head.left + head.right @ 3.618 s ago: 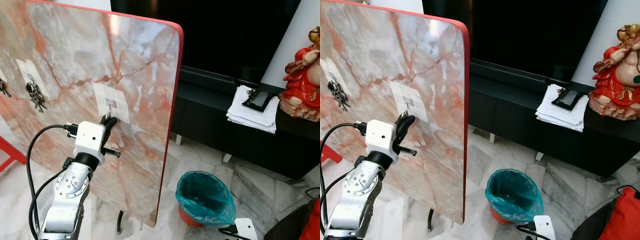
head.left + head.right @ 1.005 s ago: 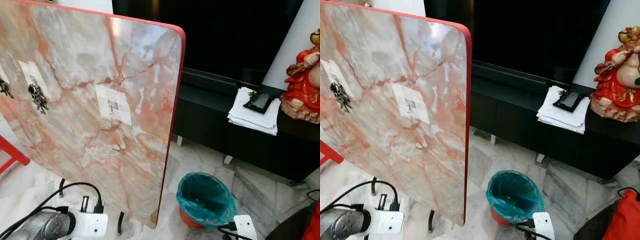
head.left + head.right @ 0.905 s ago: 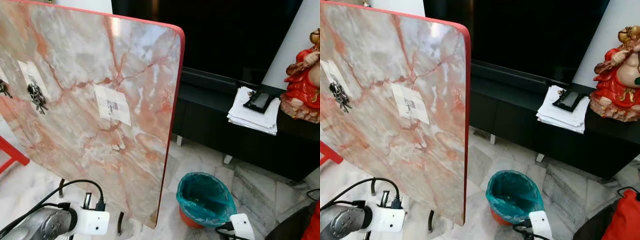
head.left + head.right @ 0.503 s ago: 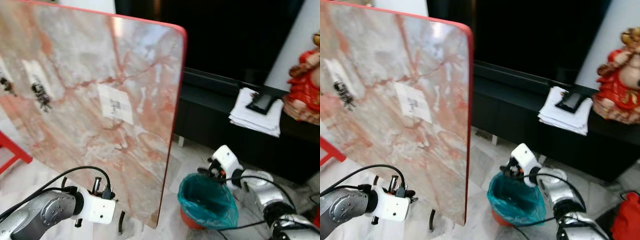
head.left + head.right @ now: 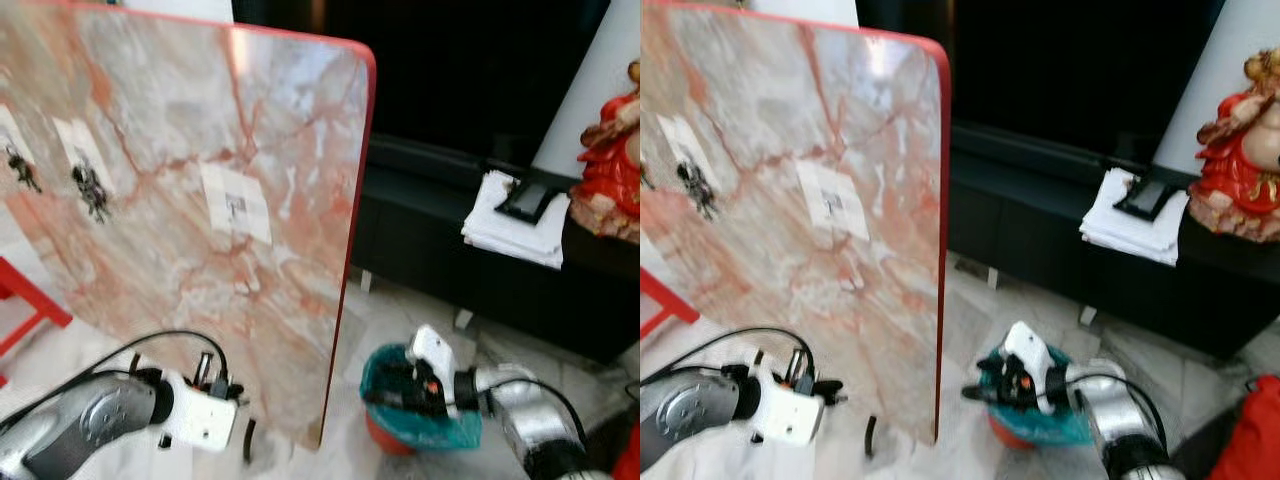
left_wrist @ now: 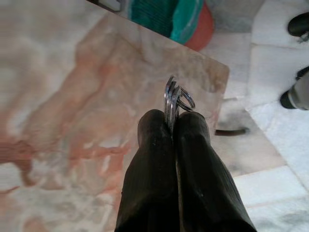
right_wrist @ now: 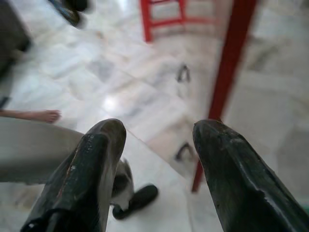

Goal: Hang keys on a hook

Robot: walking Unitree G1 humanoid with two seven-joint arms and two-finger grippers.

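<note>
A slanted marble board [image 5: 180,150] with a red rim carries white patches with small hooks. The right-hand hook [image 5: 237,206] is bare; bunches of keys [image 5: 92,186] hang on the hooks further left. My left gripper [image 5: 213,378] is low, near the board's bottom edge and well below the bare hook. In the left wrist view the left gripper [image 6: 173,121] is shut on a key ring with keys [image 6: 175,98], held close to the marble face. My right gripper [image 5: 388,392] is open and holds nothing, beside the bin; the right wrist view has its fingers [image 7: 104,145] spread above the floor.
A teal-lined bin [image 5: 455,425] stands on the marble floor right of the board. Behind it a black cabinet [image 5: 440,240] holds a paper stack [image 5: 508,218] and a red statue [image 5: 610,165]. A red stool [image 7: 169,19] and a person's bare foot [image 7: 41,116] are close by.
My right arm has risen beside the bin, pointing toward the board. The left gripper, earlier up at the bare hook, stays down low. The camera shifted slightly.
</note>
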